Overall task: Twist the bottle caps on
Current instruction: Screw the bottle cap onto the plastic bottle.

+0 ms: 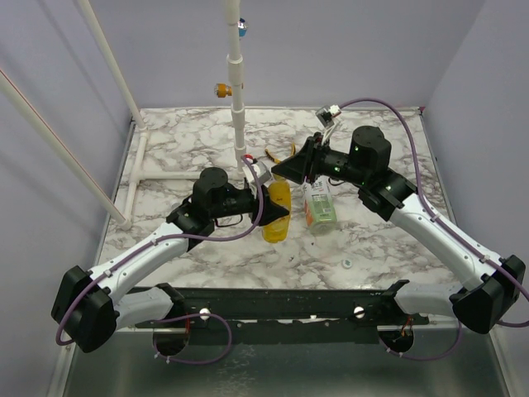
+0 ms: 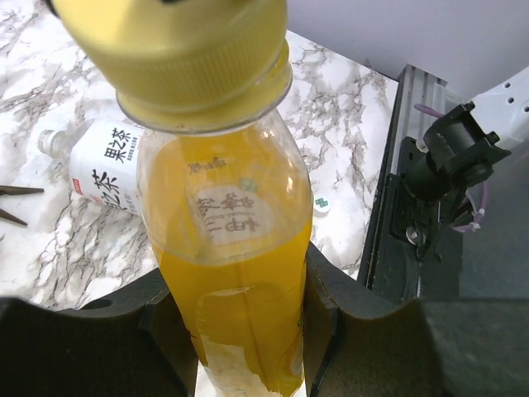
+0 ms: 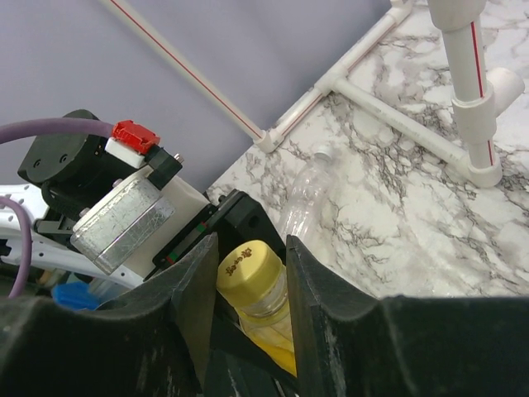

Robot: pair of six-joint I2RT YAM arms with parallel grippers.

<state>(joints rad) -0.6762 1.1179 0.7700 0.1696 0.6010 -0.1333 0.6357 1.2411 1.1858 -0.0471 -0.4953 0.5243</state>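
Note:
My left gripper (image 1: pixel 266 207) (image 2: pixel 240 289) is shut on the body of the yellow bottle (image 1: pixel 278 217) (image 2: pixel 227 248), which is tilted off the marble table (image 1: pixel 190 141). The yellow cap (image 2: pixel 178 50) (image 3: pixel 251 265) sits on the bottle's neck. My right gripper (image 1: pixel 287 170) (image 3: pixel 252 258) is part open around that cap, one finger on each side. The clear bottle with a green-and-white label (image 1: pixel 320 207) (image 2: pixel 103 169) lies on the table beside the yellow one, its neck bare. A whitish cap (image 1: pixel 347 264) (image 2: pixel 322 204) lies near the front edge.
A white pipe frame (image 1: pixel 238 99) (image 3: pixel 471 99) stands at the back and along the left side. Yellow-handled pliers (image 1: pixel 281 155) lie behind the grippers. A second clear bottle (image 3: pixel 304 197) lies beyond the yellow cap. A black rail (image 1: pixel 273 302) runs along the near edge.

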